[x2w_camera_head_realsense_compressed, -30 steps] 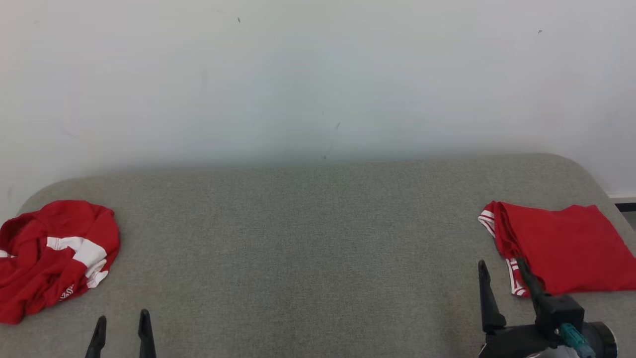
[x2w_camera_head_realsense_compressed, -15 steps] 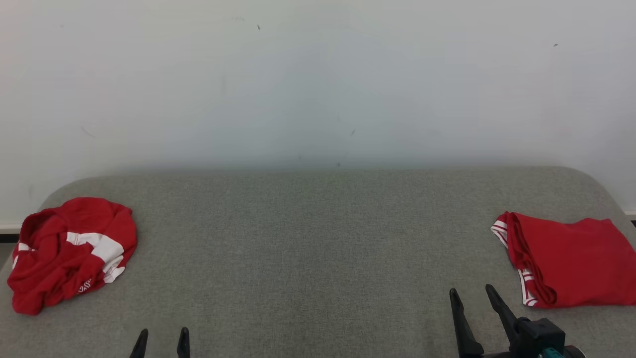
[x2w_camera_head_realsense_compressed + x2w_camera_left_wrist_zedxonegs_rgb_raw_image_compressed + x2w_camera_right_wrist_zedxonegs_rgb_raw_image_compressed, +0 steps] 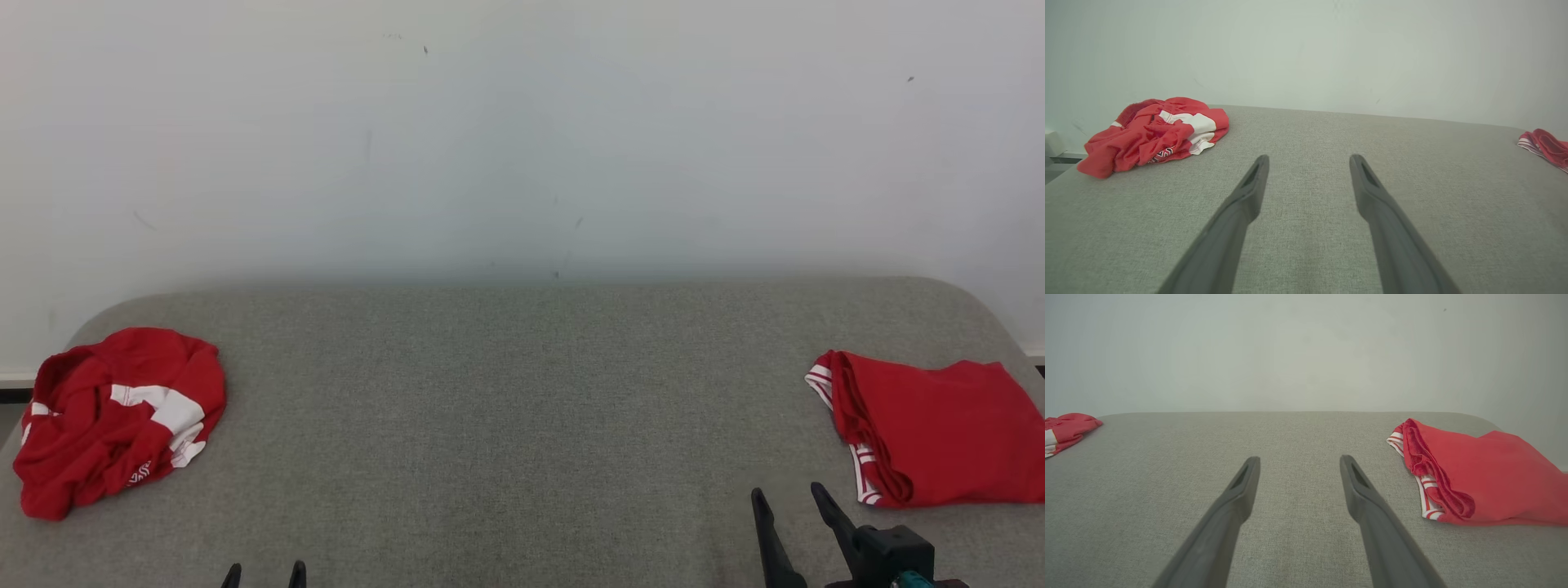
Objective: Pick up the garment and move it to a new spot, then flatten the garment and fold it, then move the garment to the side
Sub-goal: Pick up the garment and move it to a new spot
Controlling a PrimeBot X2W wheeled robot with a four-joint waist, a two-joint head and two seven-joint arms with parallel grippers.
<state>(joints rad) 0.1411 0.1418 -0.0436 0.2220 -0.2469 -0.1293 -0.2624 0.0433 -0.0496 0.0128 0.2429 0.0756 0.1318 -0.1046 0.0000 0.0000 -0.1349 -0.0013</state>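
Note:
A crumpled red garment with white bands [image 3: 114, 416] lies at the far left of the grey fabric surface [image 3: 522, 408]; it is also in the left wrist view [image 3: 1155, 132] and at the left edge of the right wrist view [image 3: 1065, 430]. A second red garment [image 3: 931, 429], folded flat with white-striped trim, lies at the far right [image 3: 1474, 477] [image 3: 1545, 147]. My left gripper [image 3: 264, 573] is open at the bottom edge, right of the crumpled garment [image 3: 1308, 161]. My right gripper [image 3: 788, 498] is open and empty, just left of the folded garment [image 3: 1298, 461].
A pale wall [image 3: 522, 139] rises right behind the grey surface, whose far corners are rounded. A wide stretch of bare fabric lies between the two garments. Floor shows beyond the left edge [image 3: 10, 394].
Both grippers have drawn back toward the bottom edge. The right gripper moved left, off the folded garment's edge. The whole picture shifted right and down, so the camera moved.

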